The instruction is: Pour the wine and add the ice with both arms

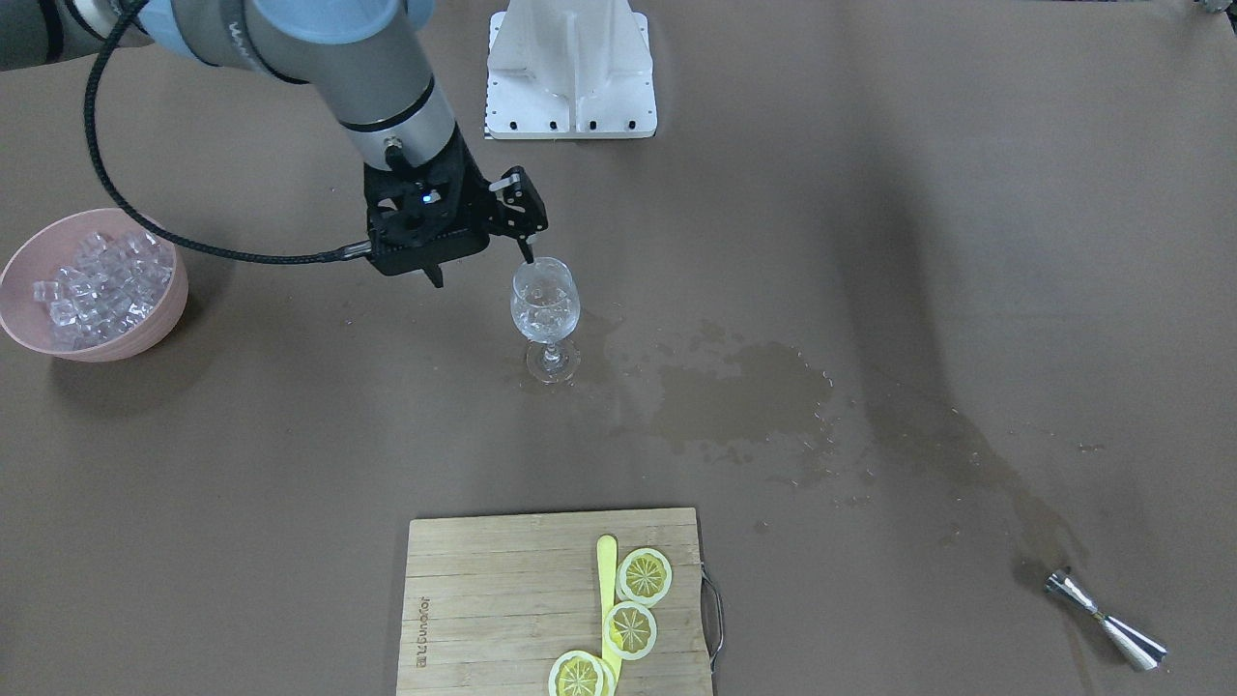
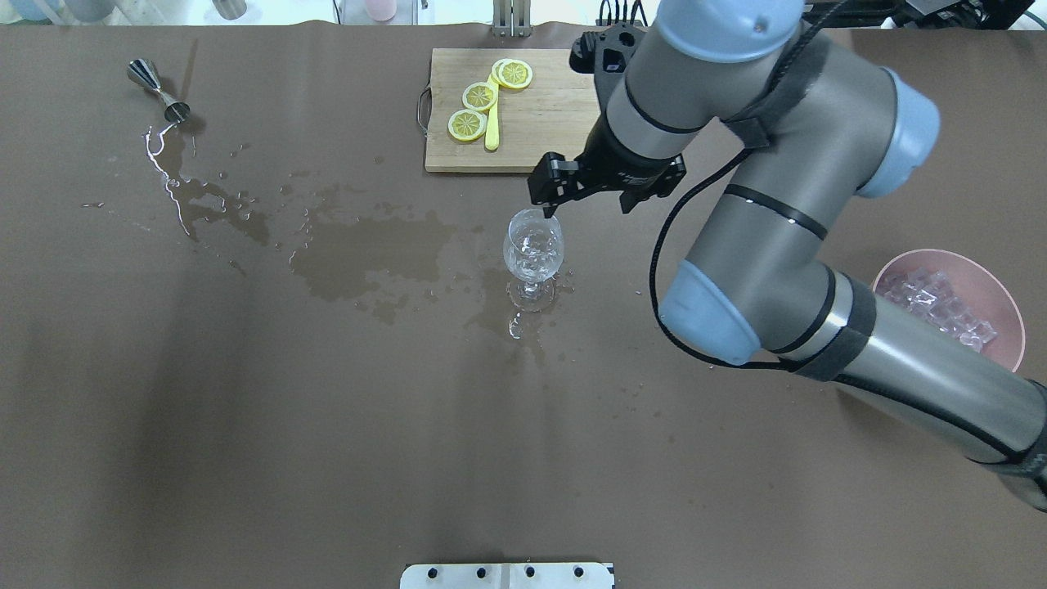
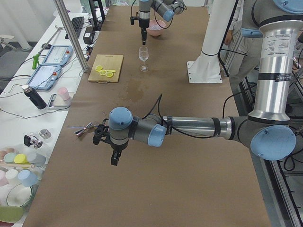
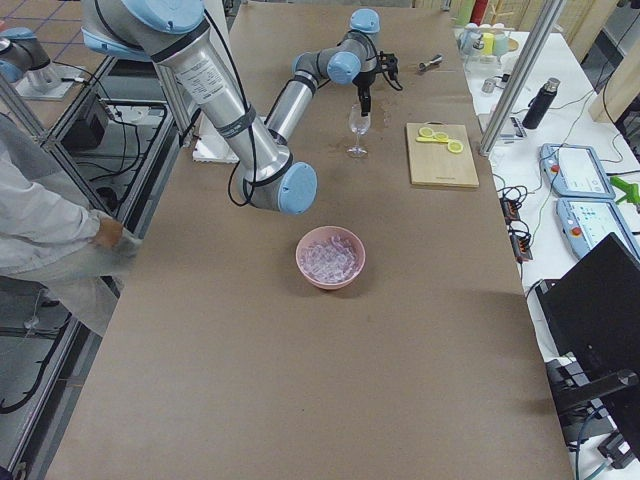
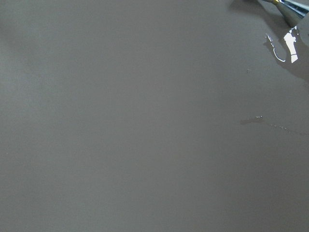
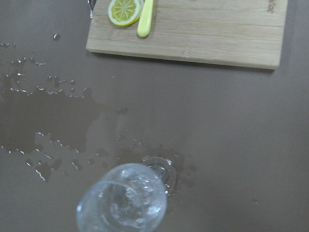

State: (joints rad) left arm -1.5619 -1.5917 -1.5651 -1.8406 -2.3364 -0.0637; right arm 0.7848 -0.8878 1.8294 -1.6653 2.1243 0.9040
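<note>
A clear stemmed glass point(image 1: 546, 309) point(image 2: 533, 249) point(image 6: 121, 203) stands upright mid-table with some ice cubes in its bowl; whether wine is in it I cannot tell. My right gripper point(image 1: 480, 266) point(image 2: 589, 203) hangs open just above the glass, one finger over the rim, holding nothing. The heaped ice point(image 1: 97, 280) point(image 2: 941, 307) fills a pink bowl point(image 1: 169, 324) on my right side. Clear liquid lies spilled in wet patches point(image 1: 744, 396) point(image 2: 360, 254). My left gripper point(image 3: 113, 151) shows only in the exterior left view, low over bare table near a steel jigger point(image 3: 85, 128); it is open and empty.
The jigger point(image 1: 1107, 619) point(image 2: 159, 86) lies on its side. A wooden cutting board point(image 1: 483, 599) point(image 2: 548, 123) carries lemon slices point(image 1: 630, 628) and a yellow stick. The white pedestal point(image 1: 570, 68) stands at the robot's edge. A person point(image 4: 50, 230) stands beside the table.
</note>
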